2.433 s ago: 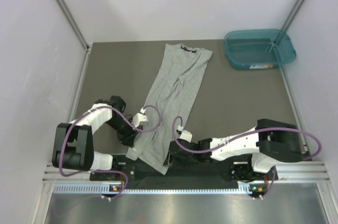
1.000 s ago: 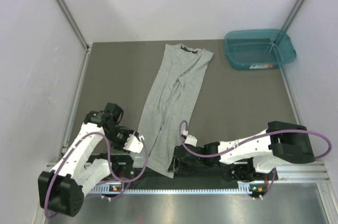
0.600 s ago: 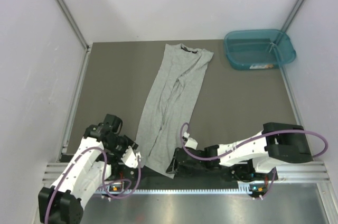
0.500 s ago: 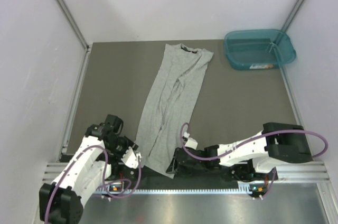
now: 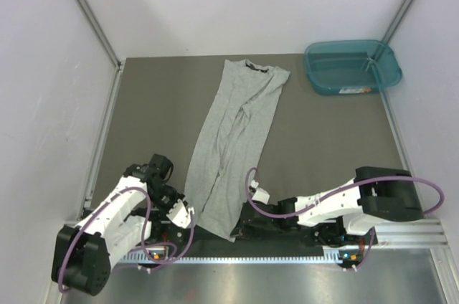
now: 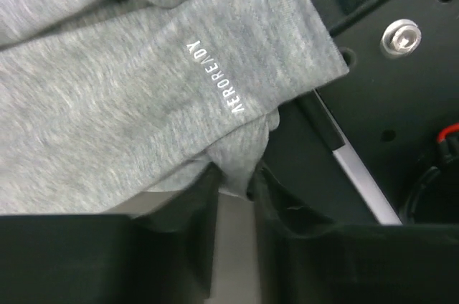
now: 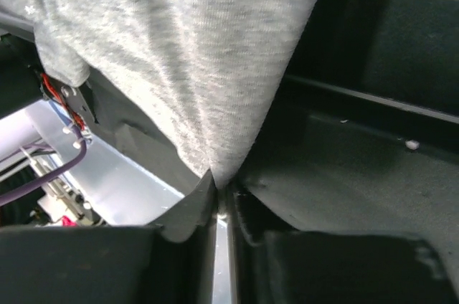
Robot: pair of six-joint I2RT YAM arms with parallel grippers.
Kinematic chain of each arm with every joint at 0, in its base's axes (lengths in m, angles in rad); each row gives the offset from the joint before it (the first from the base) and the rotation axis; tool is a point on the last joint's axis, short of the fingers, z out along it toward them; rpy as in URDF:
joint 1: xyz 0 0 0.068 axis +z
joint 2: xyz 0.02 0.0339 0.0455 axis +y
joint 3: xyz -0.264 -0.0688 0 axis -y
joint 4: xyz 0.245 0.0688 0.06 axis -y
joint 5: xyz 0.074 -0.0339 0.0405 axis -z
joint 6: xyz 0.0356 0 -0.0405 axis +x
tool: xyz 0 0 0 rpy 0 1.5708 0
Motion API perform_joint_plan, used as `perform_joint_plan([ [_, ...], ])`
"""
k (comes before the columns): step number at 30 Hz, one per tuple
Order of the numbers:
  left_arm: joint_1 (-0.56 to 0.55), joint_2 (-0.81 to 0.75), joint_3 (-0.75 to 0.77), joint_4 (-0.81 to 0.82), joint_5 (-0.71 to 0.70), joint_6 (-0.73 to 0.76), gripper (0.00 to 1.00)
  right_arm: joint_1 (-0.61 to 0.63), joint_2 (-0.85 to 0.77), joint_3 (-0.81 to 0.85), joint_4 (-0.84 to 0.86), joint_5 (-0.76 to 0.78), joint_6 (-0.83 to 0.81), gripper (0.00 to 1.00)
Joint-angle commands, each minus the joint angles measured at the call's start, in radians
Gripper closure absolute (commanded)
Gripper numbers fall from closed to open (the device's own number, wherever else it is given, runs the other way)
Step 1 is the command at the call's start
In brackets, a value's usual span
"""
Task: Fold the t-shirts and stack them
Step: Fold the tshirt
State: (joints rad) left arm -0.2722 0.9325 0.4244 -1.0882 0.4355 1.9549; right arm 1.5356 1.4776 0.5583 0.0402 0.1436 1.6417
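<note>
- Jaws: left jaws are nearly closed, pinching a fold at the near-left hem corner of the t-shirt (image 5: 233,132). Right jaws are all but shut on the near-right corner.
- Surface (image 5: 143,117): dark mat. The shirt lies on it as one long narrow strip down the middle, collar far, hem at the near edge by the arm bases.
- Teal tub (image 5: 351,67): far right corner, well apart from the shirt.
- Handling, judged: thin knit, light and limp. It will likely sag between holds and drag on the mat. Take both hem corners, bitten deep so the cloth can't slip.
- White lettering (image 6: 215,74): printed just beside the left pinch.
</note>
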Motion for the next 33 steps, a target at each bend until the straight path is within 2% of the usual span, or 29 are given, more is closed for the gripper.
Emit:
perform_joint_plan([
  [1,-0.022,0.019,-0.03,0.212,0.026,0.056,0.83,0.009,-0.002,-0.023,0.029,0.017,0.024,0.94],
  [2,-0.027,0.017,-0.029,0.217,0.034,0.044,1.0,0.008,-0.014,-0.027,0.027,0.024,0.029,0.98],
  [4,-0.028,0.011,-0.01,0.206,0.054,0.012,1.0,0.003,-0.031,-0.031,0.015,0.04,0.033,1.0],
  [9,-0.028,0.038,0.155,0.07,0.098,-0.147,1.0,-0.034,-0.088,-0.012,-0.013,0.051,0.0,1.0],
  [13,-0.028,0.133,0.305,0.031,0.103,-0.306,1.0,-0.112,-0.161,0.003,-0.037,0.042,-0.057,1.0],
  [15,-0.028,0.181,0.402,0.034,0.123,-0.404,1.0,-0.193,-0.206,0.029,-0.066,0.025,-0.13,1.0],
  [19,-0.028,0.38,0.626,0.056,0.152,-0.602,1.0,-0.395,-0.235,0.101,-0.159,-0.01,-0.291,1.0],
  [25,-0.028,0.633,0.859,0.164,0.175,-0.864,1.0,-0.623,-0.197,0.186,-0.181,-0.065,-0.509,1.0],
  [28,-0.032,0.745,0.985,0.224,0.109,-0.95,1.0,-0.75,-0.13,0.241,-0.181,-0.101,-0.601,1.0],
  [33,-0.032,0.891,1.1,0.293,0.019,-1.054,1.0,-0.862,-0.03,0.344,-0.181,-0.165,-0.726,1.0],
])
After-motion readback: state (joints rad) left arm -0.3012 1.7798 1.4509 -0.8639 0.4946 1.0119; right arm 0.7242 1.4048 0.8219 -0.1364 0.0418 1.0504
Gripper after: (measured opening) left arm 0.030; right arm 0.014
